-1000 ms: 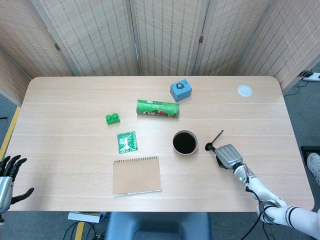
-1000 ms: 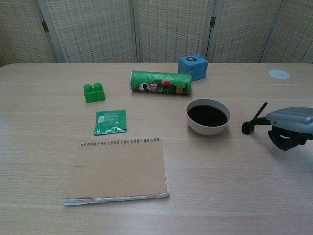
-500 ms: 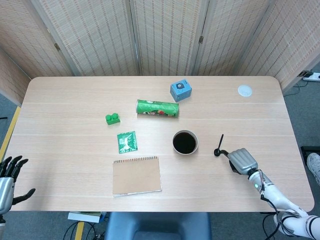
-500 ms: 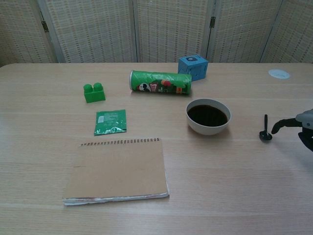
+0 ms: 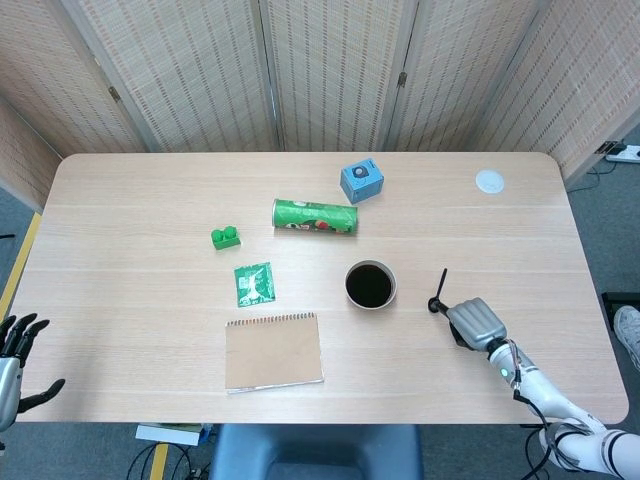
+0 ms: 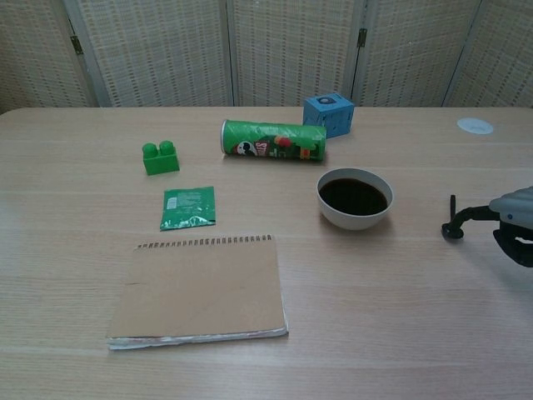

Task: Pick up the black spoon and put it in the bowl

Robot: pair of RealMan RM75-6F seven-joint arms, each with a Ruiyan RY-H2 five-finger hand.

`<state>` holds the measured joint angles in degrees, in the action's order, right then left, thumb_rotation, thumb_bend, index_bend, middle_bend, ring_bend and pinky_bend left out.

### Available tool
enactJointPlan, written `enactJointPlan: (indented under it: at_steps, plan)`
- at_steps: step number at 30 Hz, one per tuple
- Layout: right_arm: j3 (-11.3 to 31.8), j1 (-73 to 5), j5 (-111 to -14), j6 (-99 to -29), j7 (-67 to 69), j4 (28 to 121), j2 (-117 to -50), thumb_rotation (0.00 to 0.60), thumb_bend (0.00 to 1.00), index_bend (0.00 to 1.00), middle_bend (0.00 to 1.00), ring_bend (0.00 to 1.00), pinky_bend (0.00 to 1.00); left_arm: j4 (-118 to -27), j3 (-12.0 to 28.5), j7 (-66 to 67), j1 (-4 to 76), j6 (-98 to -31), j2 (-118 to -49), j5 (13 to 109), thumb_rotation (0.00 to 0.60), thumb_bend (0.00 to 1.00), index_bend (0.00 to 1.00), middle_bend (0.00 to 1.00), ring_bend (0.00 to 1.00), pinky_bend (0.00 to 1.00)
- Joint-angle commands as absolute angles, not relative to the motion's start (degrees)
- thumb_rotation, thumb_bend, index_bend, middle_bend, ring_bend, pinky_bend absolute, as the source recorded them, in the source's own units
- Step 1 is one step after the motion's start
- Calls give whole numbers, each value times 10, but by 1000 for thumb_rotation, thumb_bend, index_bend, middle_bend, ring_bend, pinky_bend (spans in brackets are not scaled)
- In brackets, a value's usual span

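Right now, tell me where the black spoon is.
The black spoon lies on the table right of the bowl, apart from it, in both views. The right hand is beside its scoop end, with one of its fingers reaching to it.

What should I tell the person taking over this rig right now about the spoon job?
Right hand: at the black spoon, a finger at its bowl end; whether it grips is unclear.
Left hand: open, off the table's near left corner, holding nothing.
The spoon lies on the table to the right of the bowl, apart from it.
Done: the hand has reached the spoon.
Left: secure the grip, lift, carry to the bowl, put it in.
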<state>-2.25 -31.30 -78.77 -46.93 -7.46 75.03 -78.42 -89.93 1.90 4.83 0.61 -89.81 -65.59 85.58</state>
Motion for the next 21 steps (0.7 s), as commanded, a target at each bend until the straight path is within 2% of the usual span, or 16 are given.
enactJointPlan:
  at_steps: [1,21]
  plan:
    - [-23,-313,-789,-469,-76,751,-785,600,976,216,907,1000,963,-899,19,48,6,-898,-656,857,600,166,202,149,101,151]
    - [-43,-295,-797,-472,-79,749,-773,600,992,216,908,1000,963,-899,18,50,6,-897,-658,861,600,166,202,149,101,151]
